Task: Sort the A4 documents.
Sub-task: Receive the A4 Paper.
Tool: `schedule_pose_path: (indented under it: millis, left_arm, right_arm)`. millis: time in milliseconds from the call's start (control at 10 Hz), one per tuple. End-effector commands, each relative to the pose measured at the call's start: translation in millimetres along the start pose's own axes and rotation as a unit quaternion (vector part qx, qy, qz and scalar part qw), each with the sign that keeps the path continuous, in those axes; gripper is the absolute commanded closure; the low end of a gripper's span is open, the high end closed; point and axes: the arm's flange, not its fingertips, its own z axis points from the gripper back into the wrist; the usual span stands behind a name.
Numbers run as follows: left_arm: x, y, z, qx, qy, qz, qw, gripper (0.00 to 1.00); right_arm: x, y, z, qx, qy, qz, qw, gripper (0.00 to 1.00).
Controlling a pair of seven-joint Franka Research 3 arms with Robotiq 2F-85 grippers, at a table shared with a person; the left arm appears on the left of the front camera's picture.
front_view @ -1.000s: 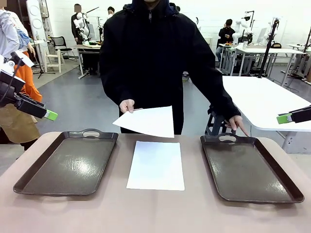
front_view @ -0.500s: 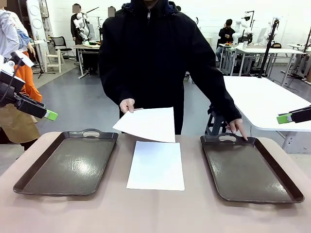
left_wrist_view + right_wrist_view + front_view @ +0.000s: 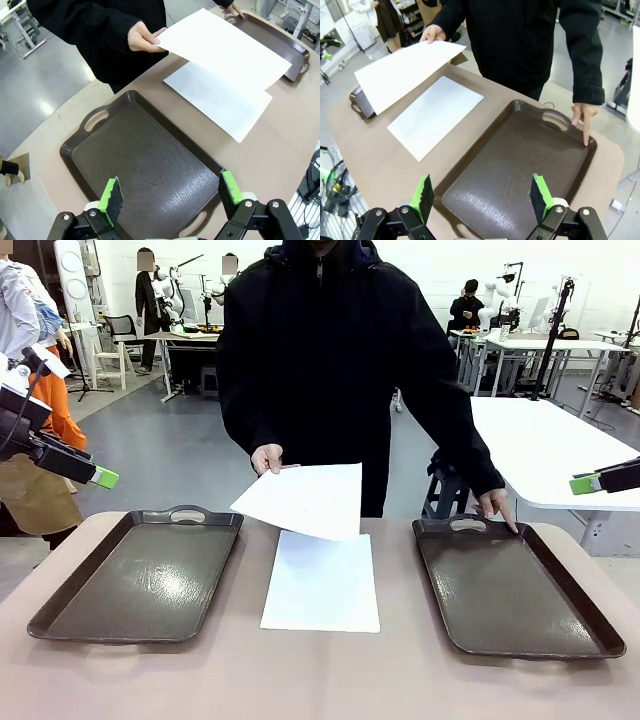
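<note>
One A4 document lies flat on the table between two dark trays. The person holds a second white sheet by its corner in one hand, hovering over the far end of the lying sheet. My left gripper hangs open high above the left tray, nothing between its fingers. My right gripper stands open above the right tray. Both sheets show in the wrist views: the lying sheet and the held sheet.
The left tray and right tray hold nothing. The person's other hand points a finger at the right tray's far rim. My grippers sit at the picture's outer edges, off the table.
The person has lowered the held sheet a little toward the lying sheet and slid the pointing finger slightly along the right tray's rim. Neither arm has moved.
</note>
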Motion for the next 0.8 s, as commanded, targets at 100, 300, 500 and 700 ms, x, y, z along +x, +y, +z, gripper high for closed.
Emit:
schedule_pose_path:
  millis: [100,300,500,700]
  left_arm:
    - [0,1,0,0.001,-0.001,0.0,1.0,0.0]
    - [0,1,0,0.001,-0.001,0.0,1.0,0.0]
    - [0,1,0,0.001,-0.001,0.0,1.0,0.0]
    - [0,1,0,0.001,-0.001,0.0,1.0,0.0]
  right_arm:
    - [27,-12,-49,0.06,0.019,-0.07,0.996,0.0]
    - [51,-2,-102,0.111,0.037,-0.099,0.988,0.0]
    - [66,14,-158,0.168,0.042,-0.153,0.973,0.0]
    - [59,43,-203,0.229,0.05,-0.234,0.943,0.0]
